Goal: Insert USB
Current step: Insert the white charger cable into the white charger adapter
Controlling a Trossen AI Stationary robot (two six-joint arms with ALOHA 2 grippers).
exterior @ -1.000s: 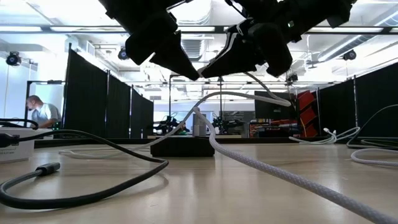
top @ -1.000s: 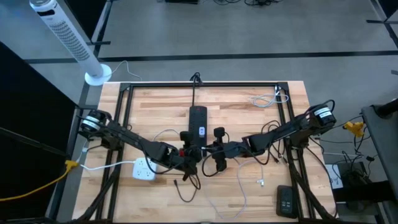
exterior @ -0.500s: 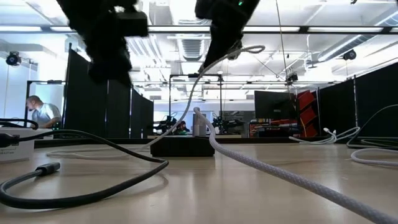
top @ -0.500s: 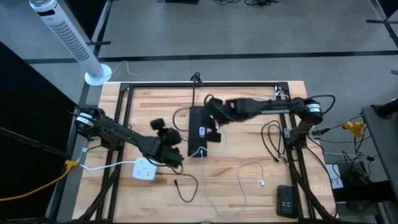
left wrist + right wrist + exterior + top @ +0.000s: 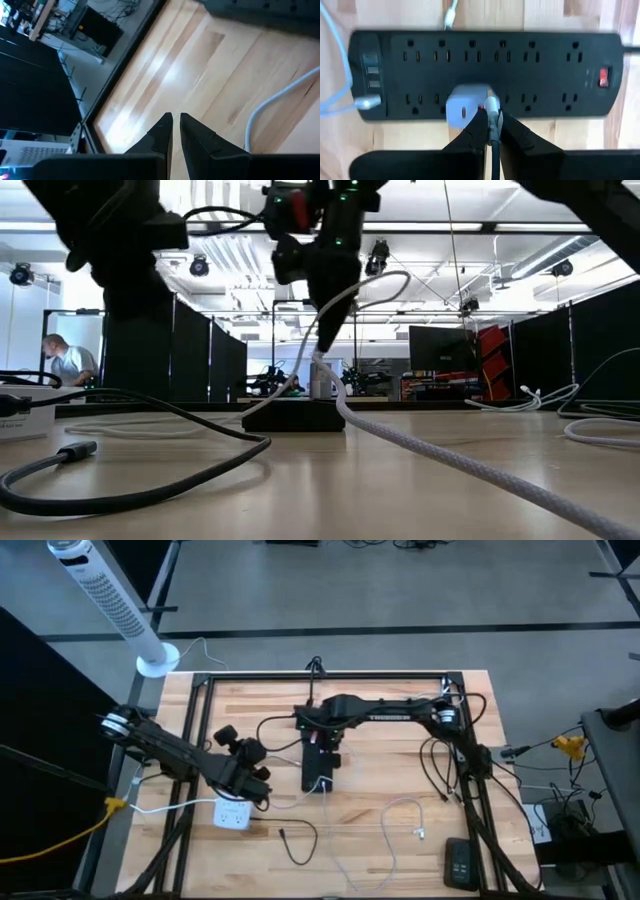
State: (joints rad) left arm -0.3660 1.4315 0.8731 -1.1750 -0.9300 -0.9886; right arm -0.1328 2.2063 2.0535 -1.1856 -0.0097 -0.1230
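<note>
Right hand (image 5: 491, 131) grips the USB cable (image 5: 491, 112), seemingly touching the white charger (image 5: 465, 102).

Both arms dark, slim, jointed; right arm (image 5: 400, 710) shows small green lights; left pincer (image 5: 173, 131) fingers black, tapered.

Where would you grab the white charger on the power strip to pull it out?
Take the white charger by its body, fingers across two opposite flat sides, coming straight down from above. It stands upright out of the black power strip, and the outlets beside it are empty, so its sides look free. The right gripper, shut on the USB plug, sits next to it.
</note>
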